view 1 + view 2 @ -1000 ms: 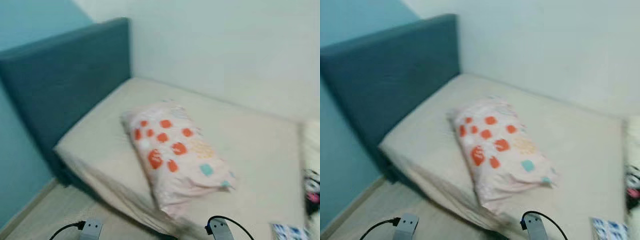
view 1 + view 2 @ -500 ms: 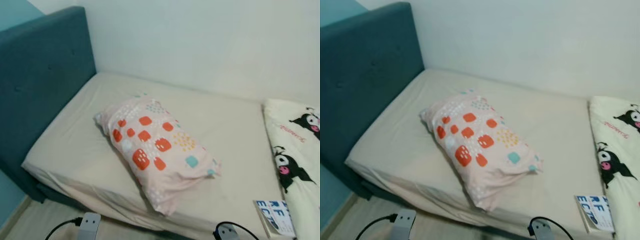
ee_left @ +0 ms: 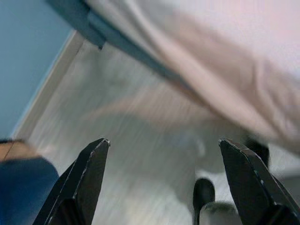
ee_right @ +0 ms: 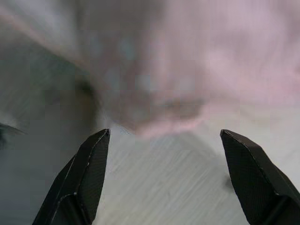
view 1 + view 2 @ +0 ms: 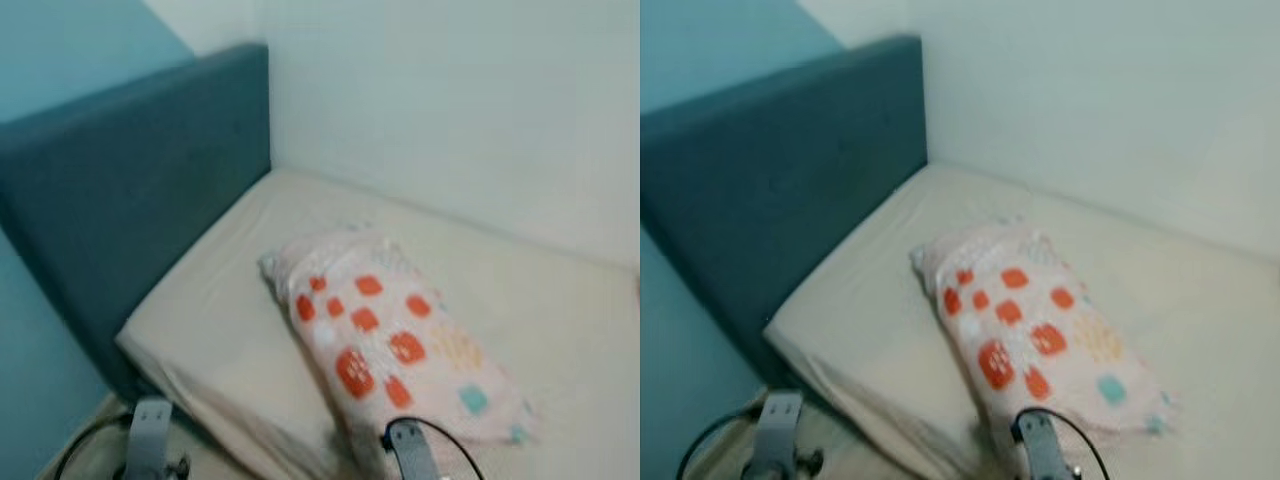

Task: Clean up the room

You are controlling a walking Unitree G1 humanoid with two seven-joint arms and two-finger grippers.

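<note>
- The pillow (image 5: 395,345) lies slanted on the bed (image 5: 220,310), one end by the headboard (image 5: 130,200), the other near me.
- My right jaws (image 4: 164,180) are open, nearest that end.
- My left jaws (image 3: 161,180) are open over the floor (image 3: 117,154).

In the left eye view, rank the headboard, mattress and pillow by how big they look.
1. Mattress: it looks biggest. The mattress runs out of frame and reaches nearer the camera than the headboard.
2. Headboard: next in size.
3. Pillow: clearly smallest, lying on the mattress.
</note>
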